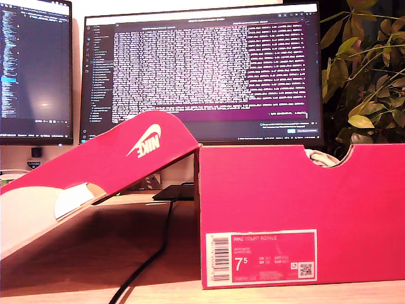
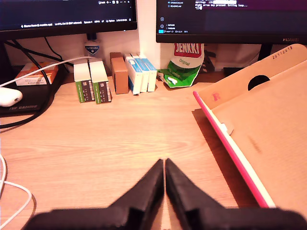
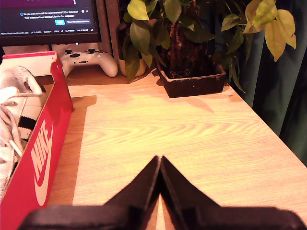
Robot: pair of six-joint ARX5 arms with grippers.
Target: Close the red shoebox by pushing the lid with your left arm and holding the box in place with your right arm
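The red shoebox point(image 1: 302, 215) fills the exterior view's right, its labelled end facing the camera. Its red lid point(image 1: 107, 158) hangs open, slanting down toward the exterior view's left. No arm shows in the exterior view. In the first wrist view my first gripper point(image 2: 164, 164) is shut with nothing in it, low over the bare desk, beside the lid's cardboard underside point(image 2: 268, 124) and apart from it. In the second wrist view my second gripper point(image 3: 159, 159) is shut and holds nothing, hovering over the desk next to the box's long red side point(image 3: 41, 158). White shoes point(image 3: 12, 105) lie inside.
Two monitors point(image 1: 202, 69) stand behind the box. Small cartons point(image 2: 115, 76) and a white mouse point(image 2: 9, 97) sit at the desk's back in the first wrist view. A potted plant point(image 3: 192, 76) and a white game controller point(image 3: 88, 61) stand past the box. A black cable point(image 1: 149, 259) crosses the desk.
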